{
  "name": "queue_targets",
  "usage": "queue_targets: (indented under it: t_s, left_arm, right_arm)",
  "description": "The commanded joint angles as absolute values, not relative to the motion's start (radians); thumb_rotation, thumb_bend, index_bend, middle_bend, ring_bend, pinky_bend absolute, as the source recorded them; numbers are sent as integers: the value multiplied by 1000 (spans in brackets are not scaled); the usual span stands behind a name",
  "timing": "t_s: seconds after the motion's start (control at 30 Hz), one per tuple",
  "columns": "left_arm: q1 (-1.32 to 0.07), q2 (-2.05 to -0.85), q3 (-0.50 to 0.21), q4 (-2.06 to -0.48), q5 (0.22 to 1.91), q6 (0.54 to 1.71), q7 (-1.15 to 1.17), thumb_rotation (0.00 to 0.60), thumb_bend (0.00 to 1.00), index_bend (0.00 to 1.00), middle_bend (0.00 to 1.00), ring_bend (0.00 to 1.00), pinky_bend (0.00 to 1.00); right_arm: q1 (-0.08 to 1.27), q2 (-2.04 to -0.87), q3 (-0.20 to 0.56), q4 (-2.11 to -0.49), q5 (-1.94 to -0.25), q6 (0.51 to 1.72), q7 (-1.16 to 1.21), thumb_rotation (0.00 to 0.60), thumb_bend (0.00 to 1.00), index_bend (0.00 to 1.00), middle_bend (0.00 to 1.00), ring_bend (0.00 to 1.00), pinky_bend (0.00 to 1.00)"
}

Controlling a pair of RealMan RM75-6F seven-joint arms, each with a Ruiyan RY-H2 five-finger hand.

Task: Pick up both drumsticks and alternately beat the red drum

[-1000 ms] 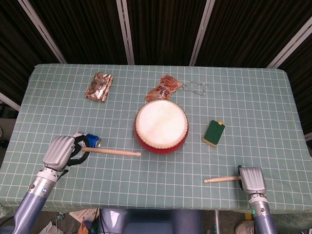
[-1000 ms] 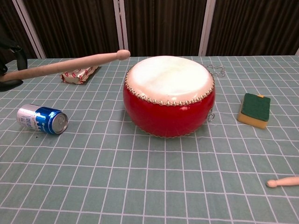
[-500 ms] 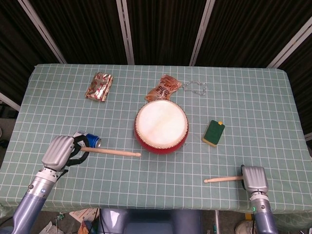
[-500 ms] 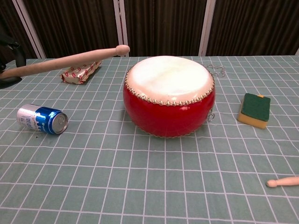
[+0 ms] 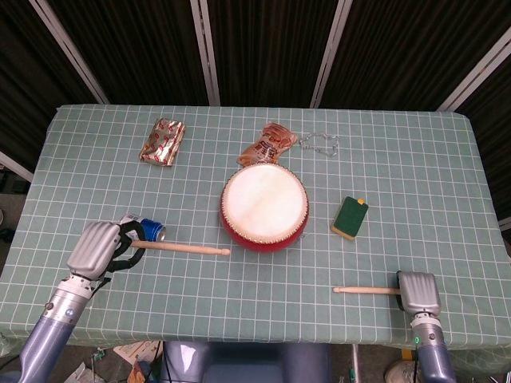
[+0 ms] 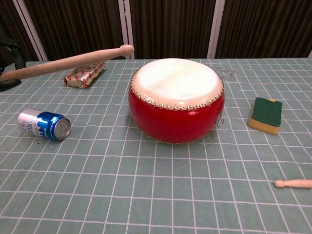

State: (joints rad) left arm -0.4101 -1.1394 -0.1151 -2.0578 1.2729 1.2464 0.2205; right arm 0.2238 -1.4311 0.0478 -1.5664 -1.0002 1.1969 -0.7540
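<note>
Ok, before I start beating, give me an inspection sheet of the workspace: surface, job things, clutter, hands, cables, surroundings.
Surface: table under a green checked cloth, lying flat.
Job's things: red drum upright at the centre, skin up. Left drumstick raised off the cloth, tip pointing at the drum. Right drumstick low near the front edge, tip toward the centre.
Clutter: blue can on its side; green and yellow sponge; two snack packets; thin chain behind the drum.
Hands: left hand holds its stick; right hand at its stick's butt, grip hidden.
Cables: thin dark ones below the table's front edge.
Surroundings: dark slatted panels behind the table.
</note>
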Motion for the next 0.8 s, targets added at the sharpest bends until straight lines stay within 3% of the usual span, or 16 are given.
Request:
queue_targets:
  t_s: [0.03, 0.23, 0.53, 0.8]
  left_arm:
    - [-410, -1139, -115, -2057, 1273, 1246, 220, 600, 534, 785, 1000, 1000, 1000]
    - [-412, -1137, -117, -2055, 1267, 1243, 218, 600, 534, 786, 1000, 1000, 1000]
    - [-414, -1138, -118, -2049, 1257, 1239, 228, 600, 534, 786, 1000, 1000, 1000]
    - [-425, -1137, -139, -2051, 1237, 1238, 231, 600, 534, 786, 1000, 1000, 1000]
  right_arm:
    - [226, -1428, 42, -1568, -1012, 1202, -750, 600, 517, 929, 1000, 1000, 1000]
    - [231, -1377, 54, -1664, -1013, 1205, -714, 600, 552, 958, 1000, 1000, 1000]
    - [221, -1197, 75, -1893, -1106, 1260, -611, 600, 584, 980, 1000, 1000, 1000]
    - [197, -1037, 138, -2021, -1093, 1289, -437, 600, 591, 983, 1000, 1000, 1000]
